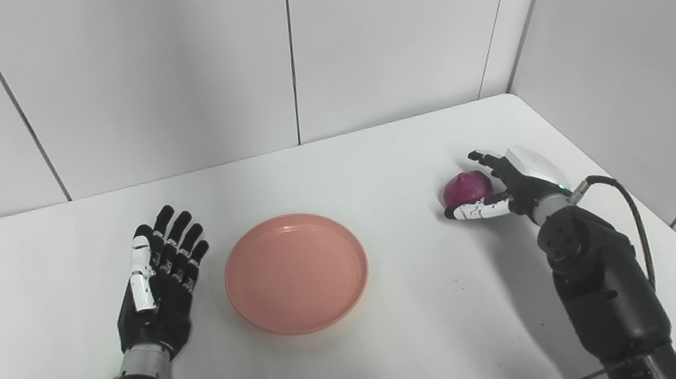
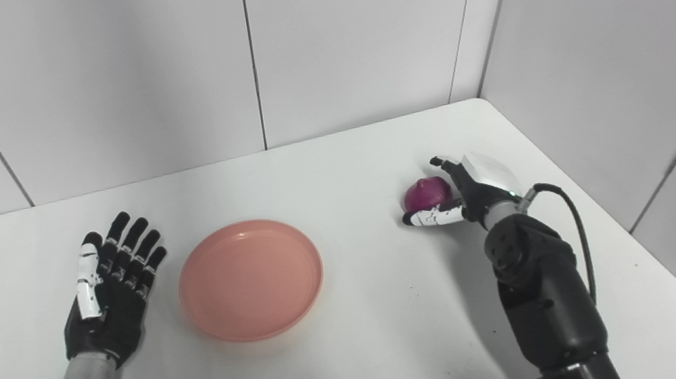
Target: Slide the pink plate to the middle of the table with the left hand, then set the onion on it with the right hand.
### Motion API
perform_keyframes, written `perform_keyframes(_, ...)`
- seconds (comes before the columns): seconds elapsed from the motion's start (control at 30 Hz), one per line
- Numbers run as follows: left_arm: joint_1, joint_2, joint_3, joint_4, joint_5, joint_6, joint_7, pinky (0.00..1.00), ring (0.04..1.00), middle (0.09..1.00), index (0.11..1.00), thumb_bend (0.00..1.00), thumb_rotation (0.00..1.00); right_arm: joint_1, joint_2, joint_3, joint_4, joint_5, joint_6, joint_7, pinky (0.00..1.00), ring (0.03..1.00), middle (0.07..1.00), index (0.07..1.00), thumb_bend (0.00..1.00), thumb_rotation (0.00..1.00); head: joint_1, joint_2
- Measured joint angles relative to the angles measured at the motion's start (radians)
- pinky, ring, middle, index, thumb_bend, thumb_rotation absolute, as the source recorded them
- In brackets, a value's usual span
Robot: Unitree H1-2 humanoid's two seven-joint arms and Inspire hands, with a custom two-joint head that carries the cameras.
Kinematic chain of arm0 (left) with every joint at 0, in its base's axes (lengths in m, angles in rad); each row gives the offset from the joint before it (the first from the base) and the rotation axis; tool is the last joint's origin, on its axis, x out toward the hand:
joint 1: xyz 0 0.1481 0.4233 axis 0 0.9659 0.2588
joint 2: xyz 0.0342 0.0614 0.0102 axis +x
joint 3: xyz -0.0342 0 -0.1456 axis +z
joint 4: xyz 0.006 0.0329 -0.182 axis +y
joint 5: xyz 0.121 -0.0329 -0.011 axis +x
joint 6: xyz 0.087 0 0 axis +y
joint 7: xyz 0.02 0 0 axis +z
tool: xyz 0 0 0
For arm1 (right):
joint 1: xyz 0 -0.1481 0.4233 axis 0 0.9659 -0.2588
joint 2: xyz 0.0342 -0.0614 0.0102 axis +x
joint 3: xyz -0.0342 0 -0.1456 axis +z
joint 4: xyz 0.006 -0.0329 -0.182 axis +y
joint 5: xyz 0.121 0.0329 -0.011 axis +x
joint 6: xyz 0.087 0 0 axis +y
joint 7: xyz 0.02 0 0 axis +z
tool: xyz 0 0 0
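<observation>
The pink plate (image 1: 295, 273) lies flat near the middle of the white table (image 1: 373, 158), with nothing on it. My left hand (image 1: 159, 281) rests just left of the plate, palm up, open with its fingers spread, a small gap from the rim. Off to the right, the purple onion (image 1: 465, 188) sits low at the table surface. My right hand (image 1: 503, 186) reaches around it from the right: the thumb runs along its near side and the fingers are still open, reaching out beyond its far side with a gap. I cannot tell whether the onion is lifted off the table.
Grey panel walls close off the table at the back and along the right. The table's right edge (image 2: 651, 251) runs close beside my right forearm (image 2: 544, 293), which carries a black cable.
</observation>
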State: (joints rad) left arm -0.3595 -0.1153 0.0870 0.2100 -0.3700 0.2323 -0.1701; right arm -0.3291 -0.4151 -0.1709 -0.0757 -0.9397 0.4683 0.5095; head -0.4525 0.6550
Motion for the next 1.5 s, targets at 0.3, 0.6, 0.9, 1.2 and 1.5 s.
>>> perform_keyframes(0.3, 0.002, 0.001, -0.002, -0.005, 0.0, 0.006, 0.0, 0.96, 0.947, 0.949, 0.937, 0.4, 1.0, -0.016, -0.009, -0.007, 0.032, 0.038, 0.0, -0.02, 0.69, 0.801, 0.848, 0.849, 0.95, 0.33, 0.0, 0.003)
perform_keyframes(0.6, 0.003, 0.001, -0.001, -0.007, 0.0, 0.009, 0.0, 0.95, 0.944, 0.946, 0.936, 0.4, 1.0, -0.017, -0.026, 0.015, 0.034, 0.058, 0.0, -0.041, 0.46, 0.546, 0.597, 0.575, 0.8, 0.1, 0.002, 0.005)
perform_keyframes(0.9, 0.003, 0.001, 0.0, -0.009, 0.0, 0.014, 0.0, 0.96, 0.948, 0.95, 0.94, 0.4, 1.0, -0.018, -0.033, 0.024, 0.034, 0.071, 0.0, -0.058, 0.33, 0.404, 0.484, 0.486, 0.52, 0.13, 0.002, 0.009)
perform_keyframes(1.2, 0.003, 0.001, 0.0, -0.012, 0.0, 0.018, 0.0, 0.95, 0.947, 0.951, 0.94, 0.39, 1.0, -0.016, -0.043, 0.056, 0.035, 0.104, 0.0, -0.102, 0.29, 0.381, 0.431, 0.516, 0.53, 0.0, 0.006, 0.011)
perform_keyframes(1.5, 0.003, 0.001, -0.001, -0.012, 0.0, 0.018, 0.001, 0.95, 0.947, 0.949, 0.941, 0.39, 1.0, -0.012, -0.043, 0.058, -0.04, 0.09, 0.0, -0.115, 0.28, 0.376, 0.433, 0.51, 0.53, 0.0, 0.017, 0.008)
